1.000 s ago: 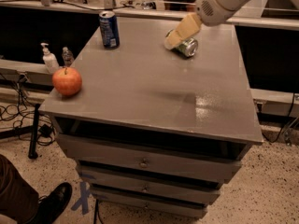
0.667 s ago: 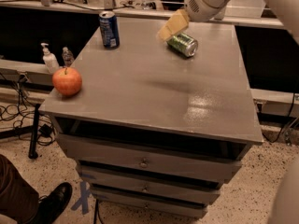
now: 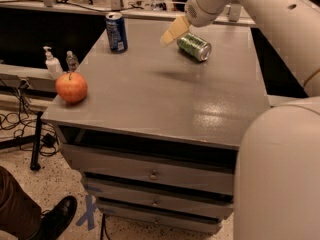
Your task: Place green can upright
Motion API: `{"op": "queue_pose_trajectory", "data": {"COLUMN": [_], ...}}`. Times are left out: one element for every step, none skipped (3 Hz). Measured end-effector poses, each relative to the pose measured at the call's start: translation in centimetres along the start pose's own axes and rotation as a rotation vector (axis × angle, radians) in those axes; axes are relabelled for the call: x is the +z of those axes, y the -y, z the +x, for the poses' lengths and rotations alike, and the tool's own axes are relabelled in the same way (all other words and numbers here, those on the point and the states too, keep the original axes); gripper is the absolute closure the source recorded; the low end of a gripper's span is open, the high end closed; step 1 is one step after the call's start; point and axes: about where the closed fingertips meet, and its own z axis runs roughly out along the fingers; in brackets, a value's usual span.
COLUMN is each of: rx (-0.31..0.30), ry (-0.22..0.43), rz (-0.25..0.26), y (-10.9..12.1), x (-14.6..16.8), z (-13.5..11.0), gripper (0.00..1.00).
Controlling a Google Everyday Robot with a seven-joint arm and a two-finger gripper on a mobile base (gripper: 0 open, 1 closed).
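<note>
Green can (image 3: 194, 46) lies on its side at the far end of the grey cabinet top (image 3: 165, 94), silver end facing front-right. Gripper (image 3: 171, 33) hangs just beside the can's upper-left end, angled down-left; it holds nothing (wide or narrow: can't tell). Blue can (image 3: 116, 32) stands upright at far left, well apart from the green one. Apple (image 3: 71, 87) sits near the front-left corner. Pump bottle (image 3: 51, 64) is on a ledge w/ cables below, left of the cabinet.
</note>
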Motion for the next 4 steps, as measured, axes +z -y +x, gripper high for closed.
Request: {"op": "queue_pose_trajectory", "data": {"rx": [-0.019,-0.038,-0.061,-0.073], "ry": [-0.02,-0.043,-0.071,-0.11], "rz": [0.016,0.024,0.025,0.021], "y": [1.4,2.6,3.7,4.5], "x": [2.7,4.9,6.8,8.4], "z": [-0.2,0.3,0.9,1.7], "gripper": [0.0,0.0,0.0,0.0]}}
